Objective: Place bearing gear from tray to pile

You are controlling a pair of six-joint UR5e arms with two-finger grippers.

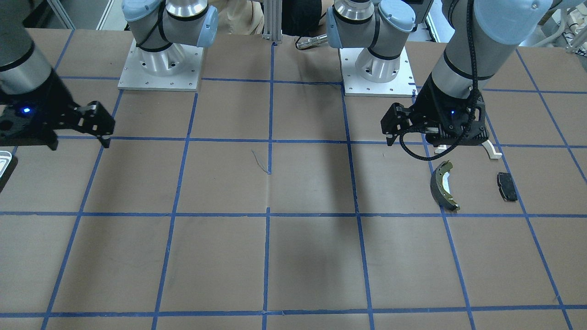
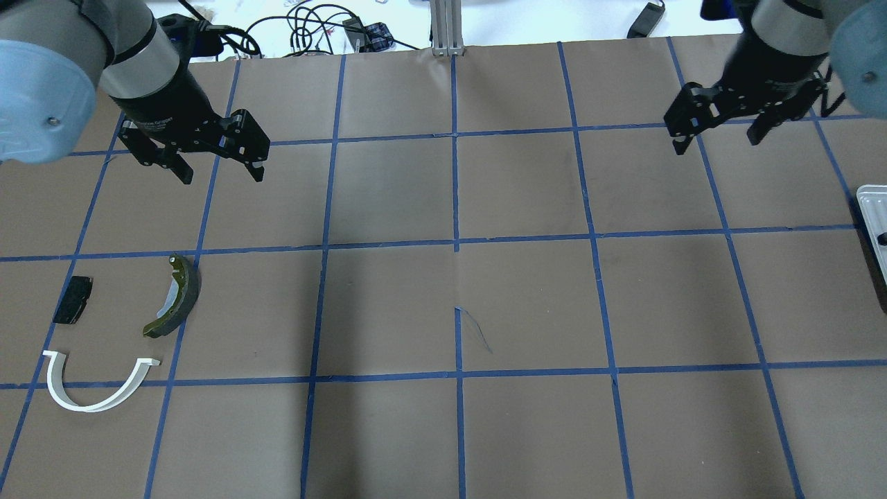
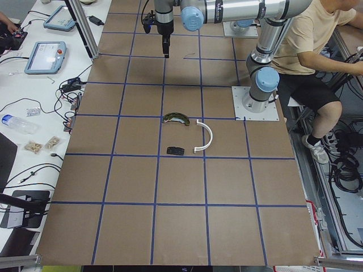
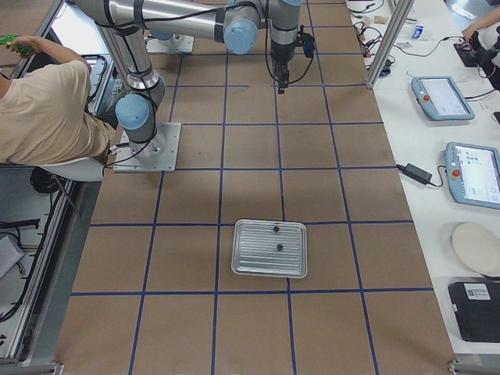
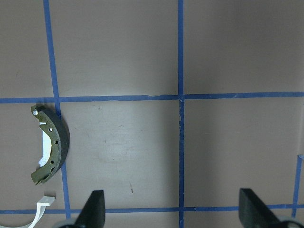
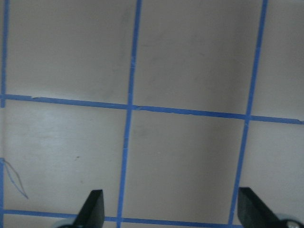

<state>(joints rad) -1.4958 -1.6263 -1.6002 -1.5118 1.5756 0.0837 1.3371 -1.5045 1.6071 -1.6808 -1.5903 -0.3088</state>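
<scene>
On the tray (image 4: 270, 248) at the table's right end, two small dark parts (image 4: 279, 248) lay untouched; apparently nothing had reached the pile (image 2: 177, 296) far left. The left tool (image 2: 222, 177) and right tool (image 2: 718, 143) hovered open, empty.

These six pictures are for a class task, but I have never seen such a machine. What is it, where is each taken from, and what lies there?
Two robot arms stand at a table. One picture faces them, one looks over their shoulders, two look from the table's ends, two come from wrist cameras. The left tool and right tool are open, holding nothing. A brake shoe, white arc and black pad lie on the left arm's side; a tray with two small dark parts lies on the right's.
</scene>
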